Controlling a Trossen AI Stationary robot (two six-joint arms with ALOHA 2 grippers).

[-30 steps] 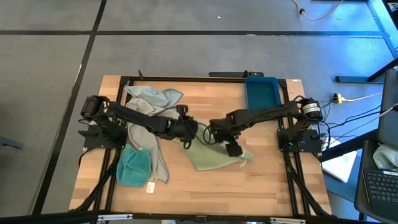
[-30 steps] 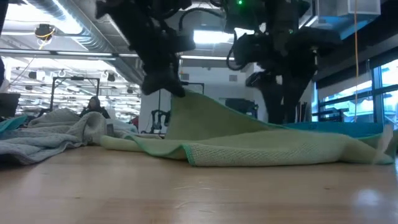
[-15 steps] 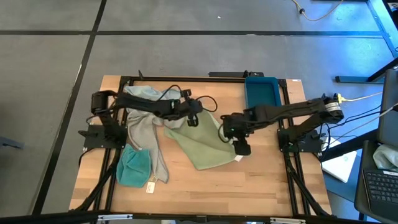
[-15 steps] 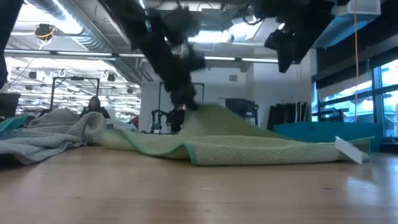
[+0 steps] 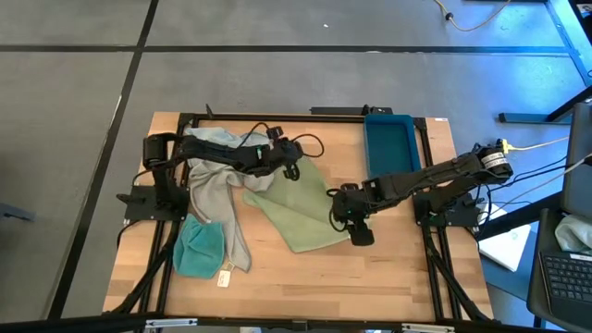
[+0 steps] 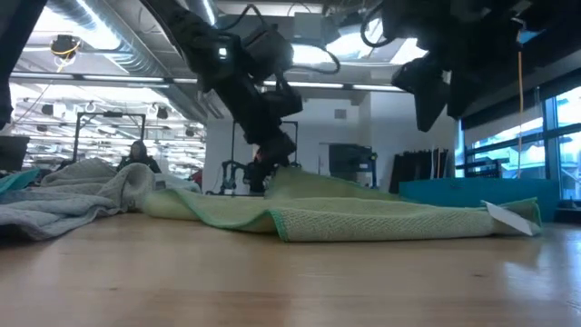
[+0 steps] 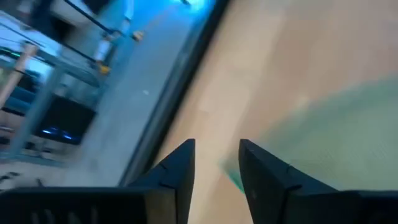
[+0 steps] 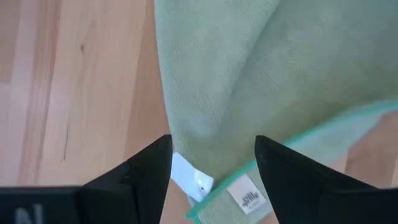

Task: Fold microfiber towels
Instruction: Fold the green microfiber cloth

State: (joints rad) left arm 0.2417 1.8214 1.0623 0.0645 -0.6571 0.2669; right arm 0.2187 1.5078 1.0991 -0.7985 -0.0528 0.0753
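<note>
High view. Pale green towel [image 5: 298,215] lies spread on the worktop [image 5: 388,277] near its middle, one corner toward the back. Left gripper [image 5: 290,170] sits at that back corner, arm reaching in from the left over a heap of light grey towels [image 5: 215,190]. Teal towel [image 5: 198,250] bunched at the left front, beside the grey heap. Right gripper [image 5: 356,228] at the green towel's right corner. Blue tray [image 5: 388,141] at the back right, apart from the cloths.

Low view. Green towel [image 6: 363,216] lies low across the worktop, its near edge folded into a ridge, white tag [image 6: 508,218] sticking out at the right end. Left gripper [image 6: 272,154] just above the towel's far side. Right gripper [image 6: 434,95] hangs clear above the cloth. Grey heap [image 6: 82,191] to the left.

Left wrist view. Fingers [image 7: 177,171] part-way apart, nothing between them; green towel edge [image 7: 323,137] just beyond on bare wood.

Right wrist view. Fingers [image 8: 149,168] spread wide, not clamped; green towel [image 8: 261,81] corner with teal hem and white tags [image 8: 189,177] lies between them.
</note>
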